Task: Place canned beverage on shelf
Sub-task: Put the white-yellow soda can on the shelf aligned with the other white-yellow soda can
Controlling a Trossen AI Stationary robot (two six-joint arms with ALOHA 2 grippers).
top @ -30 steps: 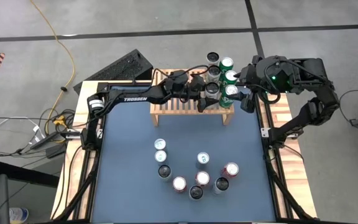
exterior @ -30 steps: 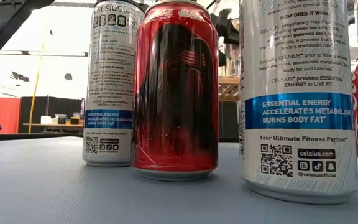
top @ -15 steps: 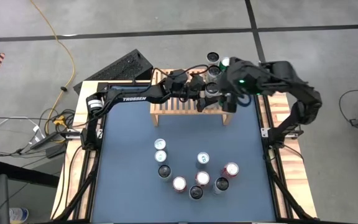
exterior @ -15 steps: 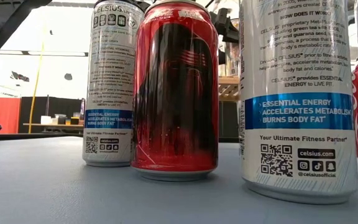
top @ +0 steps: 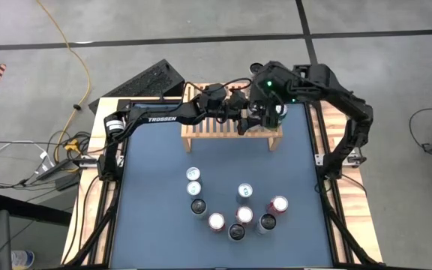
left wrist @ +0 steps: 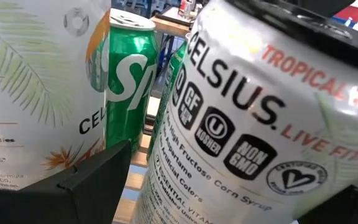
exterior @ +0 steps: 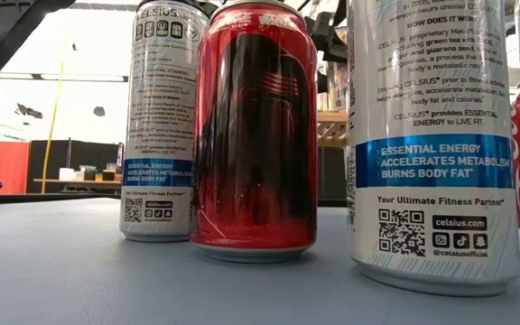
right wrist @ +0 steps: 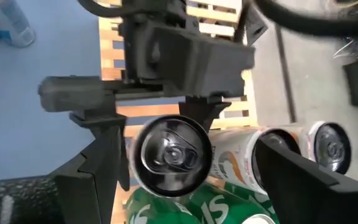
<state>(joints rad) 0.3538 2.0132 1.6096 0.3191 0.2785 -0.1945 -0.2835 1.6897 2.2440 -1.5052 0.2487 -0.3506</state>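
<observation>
The shelf (top: 216,129) stands at the table's far edge, with several cans on its right end, among them green ones (left wrist: 126,81). My left gripper (top: 252,112) reaches level across the shelf from the left and is open. Its fingers stand on either side of a white Celsius can (left wrist: 247,112) that is upright on the slats. A gap shows between the can and one finger (left wrist: 98,180). My right gripper (top: 267,105) hovers open above the same can's dark top (right wrist: 169,155), slanting down from the right.
Several cans stand in a loose cluster (top: 238,210) on the near half of the blue table; a red one (exterior: 255,135) and white Celsius ones fill the low view. A large black slab lies beyond the far-left corner. The shelf's left half is bare slats.
My right gripper has swung from beyond the shelf's right end toward the table's left. It has sunk a little and rolled, and is now over the cans at my left gripper. The cans stand as before.
</observation>
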